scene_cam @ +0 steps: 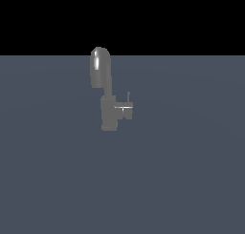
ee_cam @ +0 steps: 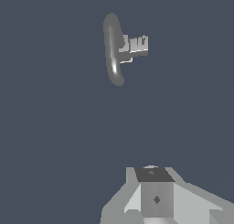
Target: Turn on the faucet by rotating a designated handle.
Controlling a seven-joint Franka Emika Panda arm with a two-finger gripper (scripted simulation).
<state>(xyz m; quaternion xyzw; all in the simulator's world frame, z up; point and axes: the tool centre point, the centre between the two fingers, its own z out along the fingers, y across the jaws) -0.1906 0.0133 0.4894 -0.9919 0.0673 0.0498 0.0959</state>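
Observation:
The faucet (scene_cam: 107,111) is a glossy grey fixture standing on the flat grey-blue floor, with a thick arched spout (scene_cam: 100,66) rising from its upright body. The handle (scene_cam: 126,109) is a small stub on the side towards the exterior view's right, with a thin pin standing up from it. The wrist view looks down on the faucet (ee_cam: 113,49) and the handle (ee_cam: 136,45) from well above. My gripper (ee_cam: 153,174) shows at that picture's edge, well apart from the faucet. Its fingers look pressed together as one block, holding nothing. The arm is out of the exterior view.
A plain grey-blue floor (scene_cam: 191,171) spreads around the faucet, ending in a black background at the back.

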